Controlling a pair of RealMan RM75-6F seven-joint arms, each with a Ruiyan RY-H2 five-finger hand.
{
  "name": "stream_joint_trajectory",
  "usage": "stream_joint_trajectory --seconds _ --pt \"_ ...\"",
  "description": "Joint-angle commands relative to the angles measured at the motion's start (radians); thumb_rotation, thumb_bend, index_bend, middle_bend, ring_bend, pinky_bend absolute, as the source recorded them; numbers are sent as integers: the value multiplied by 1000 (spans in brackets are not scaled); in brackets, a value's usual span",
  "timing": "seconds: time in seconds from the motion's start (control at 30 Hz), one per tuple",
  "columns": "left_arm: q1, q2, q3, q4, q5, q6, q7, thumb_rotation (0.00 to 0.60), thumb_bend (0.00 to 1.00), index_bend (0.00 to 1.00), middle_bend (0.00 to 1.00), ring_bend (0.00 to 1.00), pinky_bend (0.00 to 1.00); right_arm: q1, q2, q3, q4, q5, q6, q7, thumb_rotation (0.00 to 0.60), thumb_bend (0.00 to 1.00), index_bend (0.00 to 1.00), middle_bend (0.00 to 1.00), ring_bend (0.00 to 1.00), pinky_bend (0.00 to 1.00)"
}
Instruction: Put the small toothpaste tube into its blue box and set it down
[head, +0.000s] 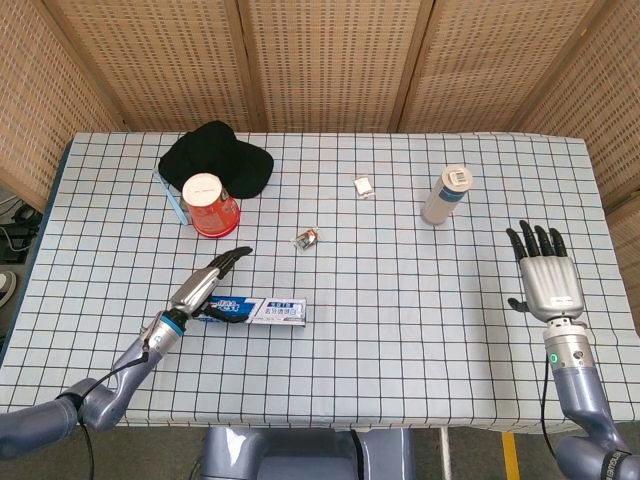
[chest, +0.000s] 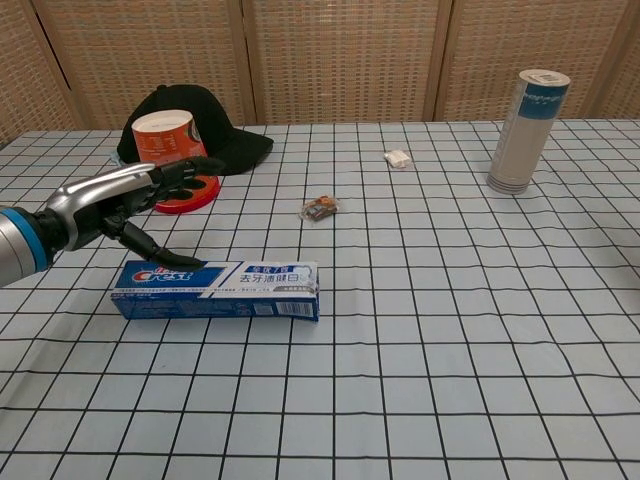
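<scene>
The blue toothpaste box (head: 258, 311) (chest: 216, 289) lies flat on the checked tablecloth, its long side running left to right. My left hand (head: 208, 285) (chest: 125, 205) hovers just above the box's left end with its fingers spread; the thumb tip reaches down close to the box top. Nothing is held in it. My right hand (head: 545, 280) is held level and spread out at the table's right edge, holding nothing; the chest view does not show it. No loose toothpaste tube is visible.
An orange cup (head: 209, 205) (chest: 168, 162) stands by a black cap (head: 216, 158) (chest: 208, 127) at the back left. A small wrapped candy (head: 307, 238) (chest: 320, 208), a white packet (head: 364, 186) (chest: 398, 158) and a tall white canister (head: 446, 194) (chest: 526, 130) stand further back.
</scene>
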Motion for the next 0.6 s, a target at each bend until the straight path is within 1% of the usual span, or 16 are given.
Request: stream_joint_trajectory --seconds 0.03,0.13,0.23,0.27,0.3,0.37,0.43,0.5,0.6 --pt "16 38 -12 -48 10 49 -31 600 0 0 0 0 0 -14 10 1 -10 -21 9 19 600 0 38 5 9 54" --pt "31 76 -17 -89 23 92 -37 600 0 0 0 0 0 -28 19 -1 -19 -49 21 43 600 0 43 5 9 45" --pt "59 127 -16 -140 44 156 -11 600 0 0 0 0 0 -51 29 -9 -23 -97 41 85 600 0 48 5 9 21" --pt "99 176 -10 -156 58 230 76 600 0 0 0 0 0 -75 33 -20 -25 -147 70 132 600 0 48 5 9 14" --pt "136 210 2 -204 62 280 153 600 0 0 0 0 0 -97 34 -35 -8 -207 97 184 600 0 48 5 7 7" --pt "194 269 19 -294 42 332 297 600 0 0 0 0 0 -129 27 -58 49 -311 139 289 600 0 48 4 2 0" --pt "240 319 36 -369 17 364 398 600 0 0 0 0 0 -154 17 -74 103 -385 179 369 600 0 48 1 0 0" --pt "304 378 64 -456 -21 406 497 600 0 0 0 0 0 -188 2 -90 168 -456 242 441 600 0 48 0 0 0" --pt "354 426 87 -525 -64 428 589 600 0 0 0 0 0 -217 -10 -103 220 -498 283 480 600 0 52 0 0 0"
